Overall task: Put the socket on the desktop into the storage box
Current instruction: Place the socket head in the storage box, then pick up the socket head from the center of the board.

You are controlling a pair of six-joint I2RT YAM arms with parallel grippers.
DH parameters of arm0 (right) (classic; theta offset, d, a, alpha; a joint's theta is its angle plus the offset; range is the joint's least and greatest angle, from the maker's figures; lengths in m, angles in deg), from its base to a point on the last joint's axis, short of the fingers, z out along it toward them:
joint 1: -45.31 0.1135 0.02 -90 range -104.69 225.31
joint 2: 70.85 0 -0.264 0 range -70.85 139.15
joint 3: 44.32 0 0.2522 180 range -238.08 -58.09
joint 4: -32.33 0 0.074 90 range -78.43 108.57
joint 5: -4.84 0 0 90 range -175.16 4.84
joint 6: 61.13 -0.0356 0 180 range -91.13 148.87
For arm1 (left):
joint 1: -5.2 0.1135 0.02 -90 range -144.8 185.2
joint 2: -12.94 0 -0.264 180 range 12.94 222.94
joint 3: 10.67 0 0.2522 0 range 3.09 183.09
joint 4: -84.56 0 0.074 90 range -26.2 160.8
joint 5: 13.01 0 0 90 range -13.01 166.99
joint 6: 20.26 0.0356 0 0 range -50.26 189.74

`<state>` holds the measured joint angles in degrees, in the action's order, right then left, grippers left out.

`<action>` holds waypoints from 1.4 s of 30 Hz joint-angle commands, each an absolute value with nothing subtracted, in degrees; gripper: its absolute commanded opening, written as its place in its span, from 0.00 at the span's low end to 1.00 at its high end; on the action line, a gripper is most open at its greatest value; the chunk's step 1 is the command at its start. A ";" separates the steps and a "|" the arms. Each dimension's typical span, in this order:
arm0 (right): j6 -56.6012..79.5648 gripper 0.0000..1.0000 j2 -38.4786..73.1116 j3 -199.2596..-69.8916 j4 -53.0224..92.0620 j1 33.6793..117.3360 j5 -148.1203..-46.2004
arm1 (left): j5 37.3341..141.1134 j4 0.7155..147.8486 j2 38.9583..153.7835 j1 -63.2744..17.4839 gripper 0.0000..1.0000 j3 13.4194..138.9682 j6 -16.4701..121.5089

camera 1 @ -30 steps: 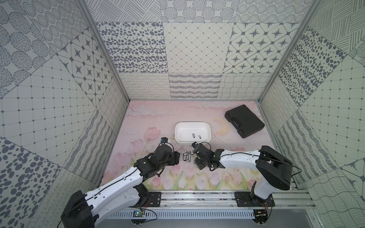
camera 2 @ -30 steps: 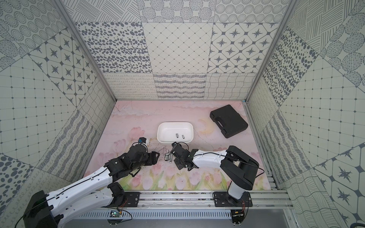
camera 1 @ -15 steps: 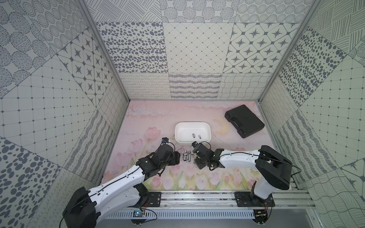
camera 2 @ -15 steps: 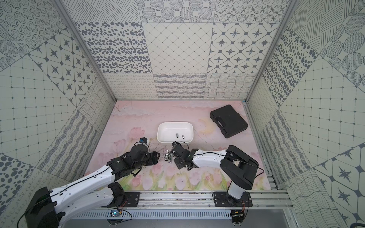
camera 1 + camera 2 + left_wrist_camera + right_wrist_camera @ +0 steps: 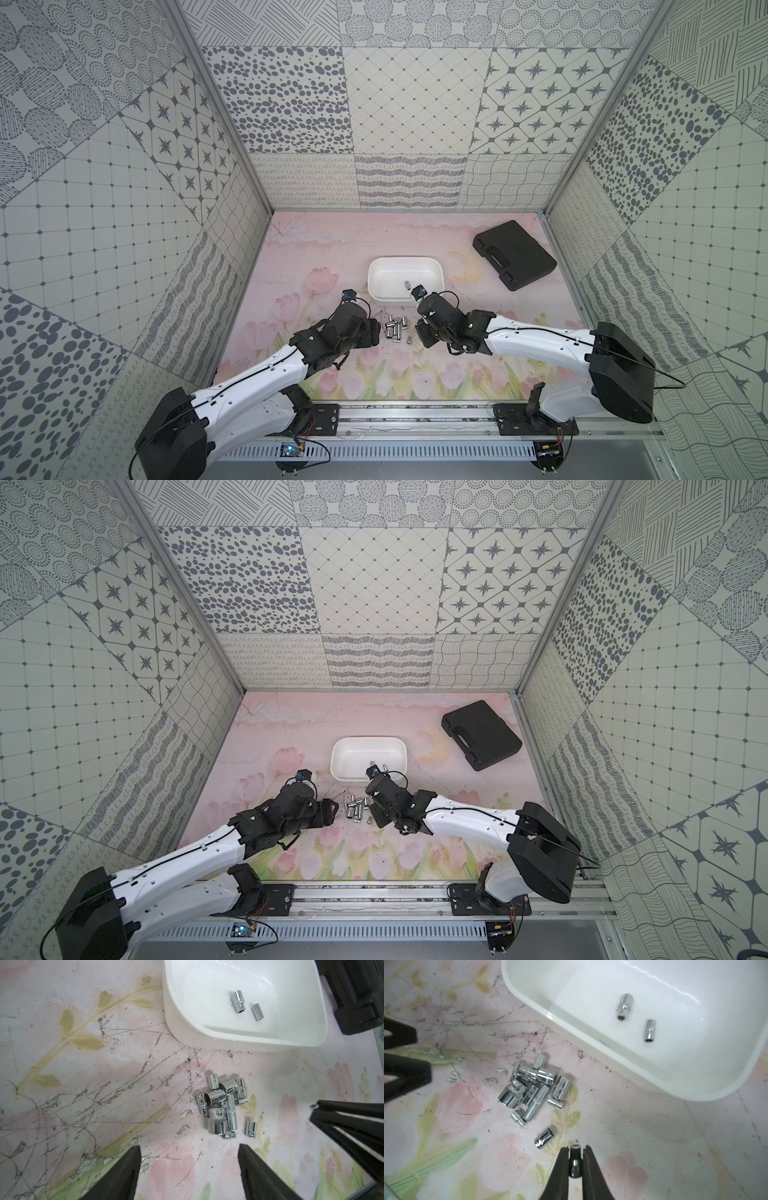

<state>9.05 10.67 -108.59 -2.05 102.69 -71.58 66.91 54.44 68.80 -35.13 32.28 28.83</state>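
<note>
In both top views the storage box [image 5: 384, 278] stands on the table [image 5: 324, 249] at the middle of the frame, with two sockets [image 5: 238, 1004] lying in it. The case [image 5: 514, 255] lies to its upper right, well apart. Just below the box a pile of sockets [image 5: 395, 330] lies on the table, between the left gripper [image 5: 375, 332] on its left and the right gripper [image 5: 423, 337] on its right. A lone socket [image 5: 545, 1138] lies beside the pile, toward the right gripper, which has a small socket [image 5: 575, 1164] between its jaws
</note>
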 commanded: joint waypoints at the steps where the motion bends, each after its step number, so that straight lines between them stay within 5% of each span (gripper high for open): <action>1: 10.39 0.10 9.56 -115.90 -4.46 100.14 -70.85 | 68.94 56.33 69.19 -35.12 0.78 32.88 27.59; 13: 8.83 0.12 31.42 -135.82 -8.25 86.07 -80.53 | 68.54 55.43 69.12 -35.14 0.79 33.02 26.55; 24: 9.59 0.21 40.80 -139.76 -8.26 85.01 -78.58 | 68.29 55.71 69.19 -35.18 0.79 32.81 26.32; 35: 9.80 0.29 33.96 -137.58 -8.45 86.65 -77.64 | 66.74 54.79 68.83 -35.14 0.79 33.06 26.24; 42: 9.02 0.38 19.34 -127.17 -9.95 96.98 -68.12 | 65.31 54.38 67.44 -35.10 0.79 32.54 25.61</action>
